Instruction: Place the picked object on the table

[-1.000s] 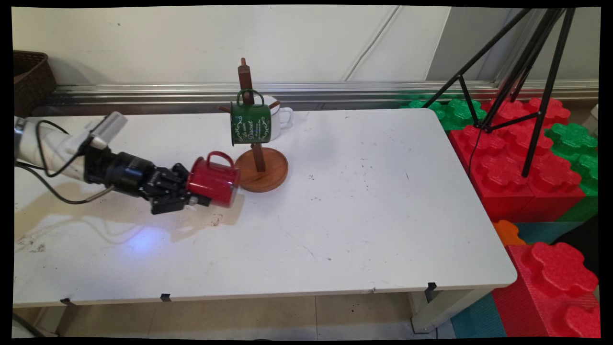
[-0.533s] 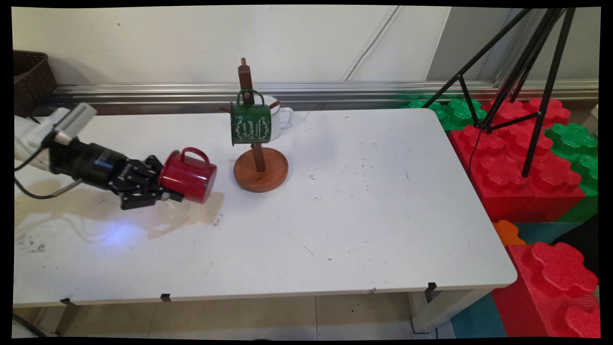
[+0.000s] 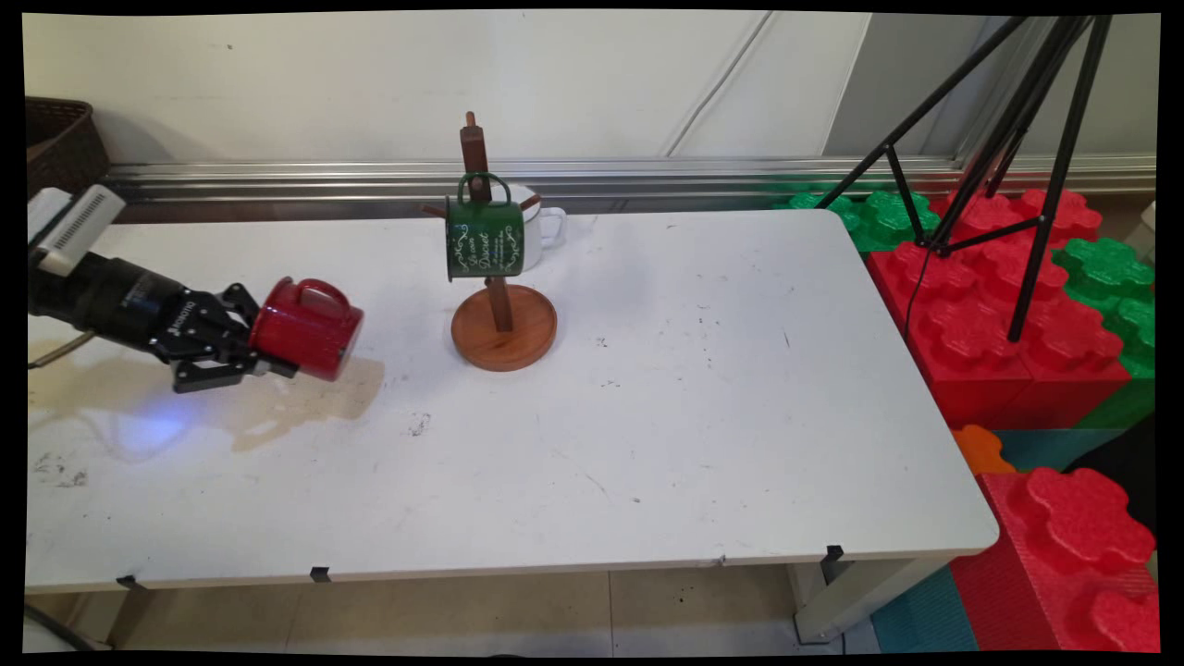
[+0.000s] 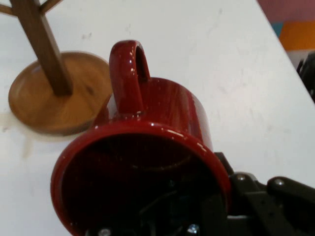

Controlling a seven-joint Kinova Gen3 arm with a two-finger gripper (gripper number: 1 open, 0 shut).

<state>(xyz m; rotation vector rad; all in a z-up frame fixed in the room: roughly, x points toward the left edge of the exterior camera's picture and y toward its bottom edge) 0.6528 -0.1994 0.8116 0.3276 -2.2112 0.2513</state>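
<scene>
Gripper (image 3: 264, 356) grips red mug (image 3: 310, 328) (sideways) near table's (image 3: 647, 416) left edge.

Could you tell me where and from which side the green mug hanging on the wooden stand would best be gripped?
Probably by its rim at the open left end, coming from the table's left side: the green mug hangs by its handle from a peg of the wooden stand, with a white mug close behind.

green mug (image 3: 485, 238) on wooden stand (image 3: 499, 319): white ornate script, partly legible, maybe "Le coin Discret"; smaller lines under it unreadable. Tiny white lettering on black gripper (image 3: 242, 344) wrist, too small to read.
</scene>
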